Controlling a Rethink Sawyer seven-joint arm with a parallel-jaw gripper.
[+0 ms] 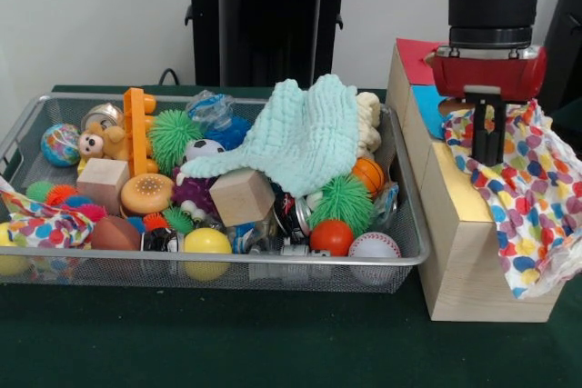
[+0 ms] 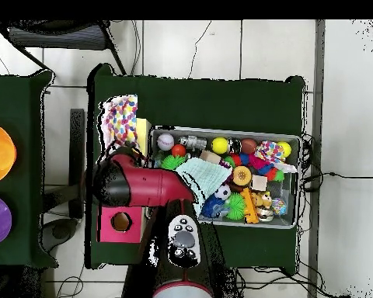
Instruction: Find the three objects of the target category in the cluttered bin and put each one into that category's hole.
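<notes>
My gripper (image 1: pixel 488 154) hangs over the pale wooden box (image 1: pixel 473 270) at the right, shut on a polka-dot cloth (image 1: pixel 532 193). The cloth drapes over the box's yellow top (image 1: pixel 464 195) and down its far side, so it hides the round hole. In the overhead view the same cloth (image 2: pixel 121 116) lies over the yellow top (image 2: pixel 142 130), beyond my arm (image 2: pixel 139 185). A second polka-dot cloth (image 1: pixel 38 223) hangs over the front left corner of the wire-mesh bin (image 1: pixel 227 262); it also shows in the overhead view (image 2: pixel 272 149). No other polka-dot cloth shows.
A mint green waffle-knit cloth (image 1: pixel 305 138) lies over the toys in the bin's middle. Around it are balls, wooden cubes (image 1: pixel 241 195), a small bear (image 1: pixel 102 141) and spiky green balls. The box's red top (image 2: pixel 121 223) shows its hole. Its blue top (image 1: pixel 427 97) sits behind the yellow.
</notes>
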